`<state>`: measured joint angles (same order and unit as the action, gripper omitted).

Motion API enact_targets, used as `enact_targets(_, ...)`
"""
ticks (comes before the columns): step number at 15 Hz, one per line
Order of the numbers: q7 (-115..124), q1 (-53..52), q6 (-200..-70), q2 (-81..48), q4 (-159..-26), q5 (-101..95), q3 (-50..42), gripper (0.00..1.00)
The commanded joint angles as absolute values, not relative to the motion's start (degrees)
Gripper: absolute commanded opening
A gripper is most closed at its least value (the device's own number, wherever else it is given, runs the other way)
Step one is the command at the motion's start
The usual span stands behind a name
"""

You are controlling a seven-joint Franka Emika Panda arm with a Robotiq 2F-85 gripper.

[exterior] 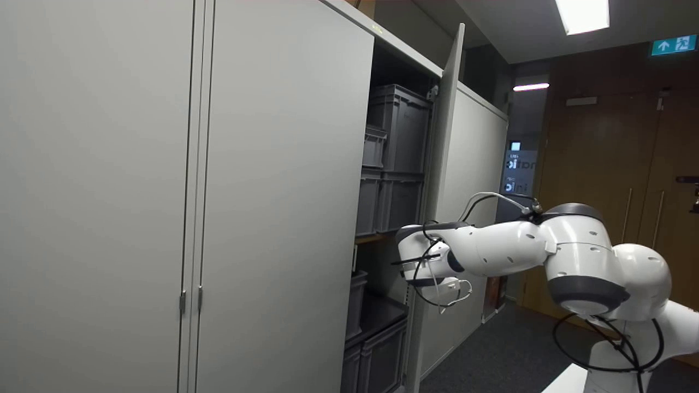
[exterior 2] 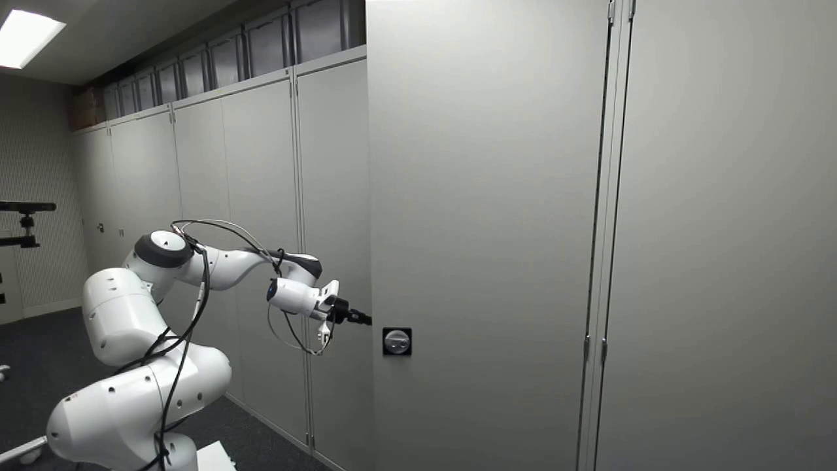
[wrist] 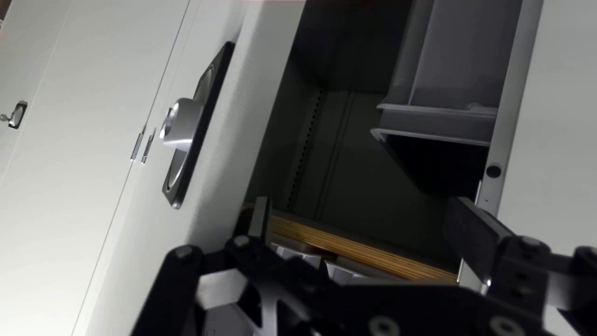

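In the wrist view, which stands upside down, my gripper (wrist: pixel 360 210) is open with nothing between its fingers. It faces the gap of a partly open grey cabinet. Beside one finger (wrist: pixel 259 219) is the edge of the open door (wrist: pixel 242 140), which carries a round silver knob (wrist: pixel 182 123) on a black plate. The opposite finger (wrist: pixel 471 233) lies near the edge of the neighbouring shut door (wrist: pixel 550 154); whether either finger touches cannot be told. In an exterior view my gripper (exterior 2: pixel 359 317) reaches behind the open door (exterior 2: pixel 484 196), its tips hidden.
Inside the cabinet are a plywood shelf (wrist: pixel 354 242), a grey bin (wrist: pixel 457 60) and more stacked bins (exterior: pixel 401 202). The open door (exterior: pixel 449 120) stands out close by the arm (exterior: pixel 502 248). Cables (exterior: pixel 458 295) hang from the wrist. Further shut cabinets (exterior 2: pixel 261 196) line the wall.
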<state>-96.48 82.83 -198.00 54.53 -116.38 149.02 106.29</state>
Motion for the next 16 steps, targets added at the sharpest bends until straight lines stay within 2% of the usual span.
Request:
enact_targets(1, -95.5, 81.3, -198.0, 55.6, -120.4, 149.0, 103.6, 1.00)
enact_targets(16, -90.6, 77.7, -198.1, 56.5, -128.3, 149.0, 100.1, 1.00)
